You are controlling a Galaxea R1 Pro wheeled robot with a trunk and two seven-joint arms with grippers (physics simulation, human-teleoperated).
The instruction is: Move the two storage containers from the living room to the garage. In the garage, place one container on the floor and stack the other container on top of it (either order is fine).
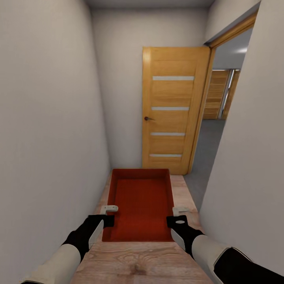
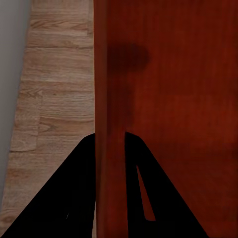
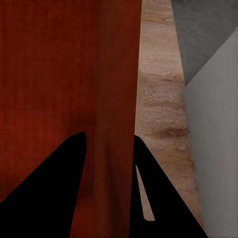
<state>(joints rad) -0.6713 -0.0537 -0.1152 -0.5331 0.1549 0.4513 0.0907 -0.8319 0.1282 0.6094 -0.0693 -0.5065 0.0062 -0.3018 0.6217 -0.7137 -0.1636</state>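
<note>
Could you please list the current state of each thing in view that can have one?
storage container: upright, open-topped, looks empty, held at both side walls above the wood plank floor.
left gripper: shut on the container's left wall.
right gripper: shut on the container's right wall.
wooden door: swung open, grey floor visible through the doorway.

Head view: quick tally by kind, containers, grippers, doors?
Red-orange storage container: 1
Grippers: 2, left gripper and right gripper, each clamped on a side wall
Wooden doors with frosted strips: 1
Total: 4
</note>
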